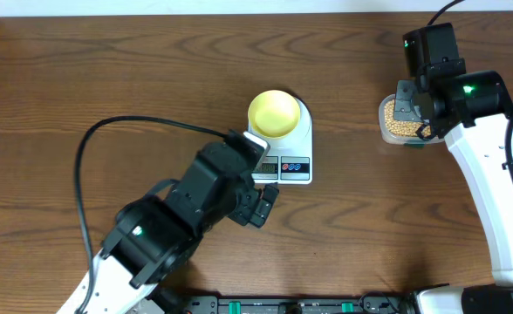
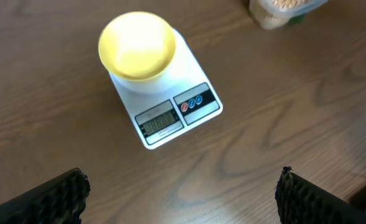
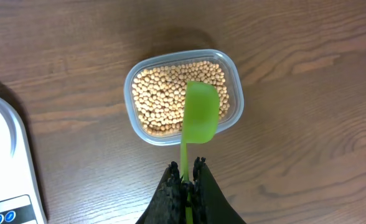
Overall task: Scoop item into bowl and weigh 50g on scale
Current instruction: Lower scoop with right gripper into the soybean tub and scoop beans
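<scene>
Gripping the scoop (image 3: 201, 112) by its handle, my right claw (image 3: 186, 173) holds it over the beans (image 3: 161, 99) in the tub (image 3: 236, 81) just ahead. My left claw (image 2: 183, 186) gapes wide above open bench (image 2: 295, 112); beyond it, the bowl (image 2: 136, 46) sits on the scale (image 2: 170, 106), brown wood all round.

Left arm (image 1: 156, 234) and right arm (image 1: 490, 187) show white links, black housings, green lights, black cables.

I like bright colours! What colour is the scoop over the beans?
The scoop is bright green, clearest in the right wrist view.
</scene>
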